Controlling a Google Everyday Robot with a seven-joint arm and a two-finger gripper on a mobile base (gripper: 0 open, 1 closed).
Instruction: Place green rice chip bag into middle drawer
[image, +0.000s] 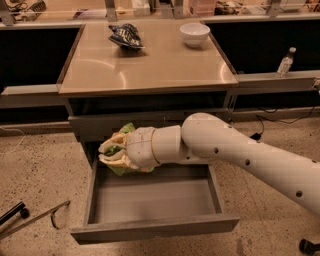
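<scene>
From where I stand there is only the one view. The white arm (240, 155) comes in from the lower right of the frame and reaches leftwards, ending in the hand (111, 152) a little left of centre. Its fingers (114, 160) are clamped on the green rice chip bag (120, 171); crumpled green foil shows above, between and below them.

Hand and bag sit over the rear left part of the middle drawer (155, 200), which is pulled wide open towards the bottom of the frame, its grey floor bare in front of the bag. Whether the bag touches the drawer floor I cannot tell. Just above the hand is a closed grey drawer front (100, 126), below a dark gap under the top of the desk (150, 65).

On the desk, in the upper part of the frame, a dark blue and white snack bag (126, 36) lies at the back left and a white bowl (194, 34) at the back right, well apart. At the upper right a clear bottle (285, 62) stands upright on a side ledge. A black cable (265, 125) trails on the speckled floor at the right, and a thin bent rod (37, 217) lies at the lower left
</scene>
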